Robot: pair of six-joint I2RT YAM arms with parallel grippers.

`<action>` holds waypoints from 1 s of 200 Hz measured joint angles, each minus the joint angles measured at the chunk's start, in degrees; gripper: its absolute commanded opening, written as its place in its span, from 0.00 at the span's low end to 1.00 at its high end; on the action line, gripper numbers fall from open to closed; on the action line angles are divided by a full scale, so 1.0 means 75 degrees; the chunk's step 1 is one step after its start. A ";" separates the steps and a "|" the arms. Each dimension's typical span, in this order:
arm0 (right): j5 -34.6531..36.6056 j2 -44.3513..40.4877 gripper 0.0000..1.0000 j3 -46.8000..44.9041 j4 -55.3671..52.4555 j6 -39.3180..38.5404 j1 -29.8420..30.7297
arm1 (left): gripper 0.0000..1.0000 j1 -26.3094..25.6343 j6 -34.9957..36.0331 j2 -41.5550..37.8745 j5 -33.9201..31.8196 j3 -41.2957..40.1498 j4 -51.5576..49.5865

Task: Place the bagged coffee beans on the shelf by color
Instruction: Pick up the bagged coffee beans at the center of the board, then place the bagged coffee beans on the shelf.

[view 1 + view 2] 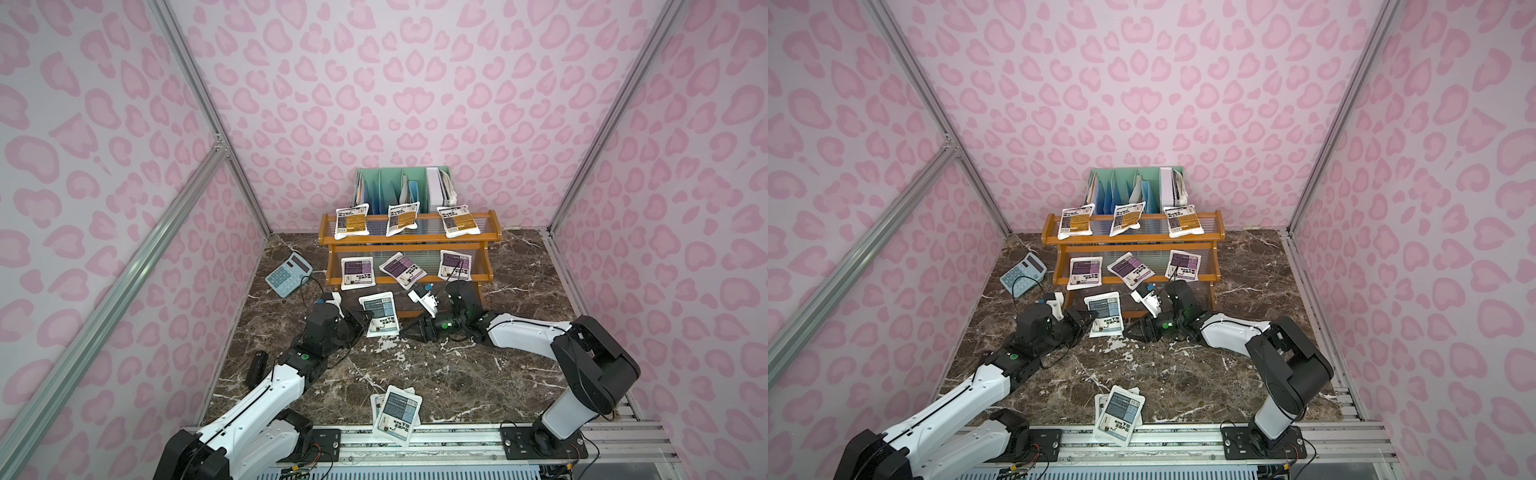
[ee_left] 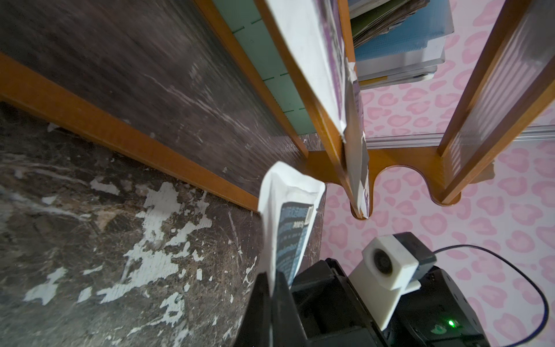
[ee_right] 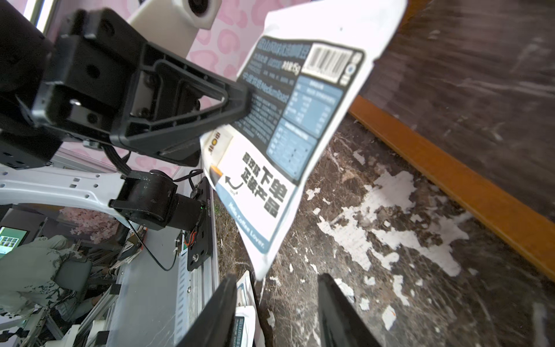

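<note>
Right wrist: white pouch [image 3: 300, 126], grey-blue label

Grey-blue pouch [image 1: 380, 316]: label up, tilted, edge pinched in the left gripper [image 1: 365, 319], just off the right gripper [image 1: 405, 330].
Shelf [image 1: 409, 240]: just beyond both grippers; yellow-orange pouches [image 1: 402, 219] on the top tier, purple pouches [image 1: 357, 272] on the middle tier.
Other grey-blue pouches [image 1: 397, 415]: stacked, at the near table edge.

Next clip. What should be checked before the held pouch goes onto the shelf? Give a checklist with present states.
1. Left gripper shut on the grey-blue pouch: ok.
2. Right gripper open, but apart from that pouch's lower corner: cannot tell.
3. Bottom tier bare where the left wrist view shows it: ok.
4. Top tier all yellow-orange pouches, middle tier all purple pouches: ok.
5. Centre purple pouch inside its front rail: not ok, it overhangs.
</note>
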 measured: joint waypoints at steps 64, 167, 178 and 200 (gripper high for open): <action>-0.0047 0.0230 0.36 0.0131 0.0402 0.0219 0.0117 | 0.00 0.0000 0.0227 0.0350 0.0379 0.0216 0.0093; 0.0571 -0.0087 0.00 -0.0172 0.0067 0.0117 -0.0029 | 0.30 0.0015 0.0976 0.0399 -0.0015 0.1099 -0.1373; 0.0699 -0.0143 0.00 -0.0297 -0.0166 0.0085 -0.0114 | 0.32 0.0020 0.1090 0.0274 -0.0408 0.1247 -0.1918; 0.0921 -0.0347 0.00 -0.0513 -0.0568 0.0058 -0.0259 | 0.34 0.0026 0.1378 0.0146 -0.1204 0.1594 -0.3037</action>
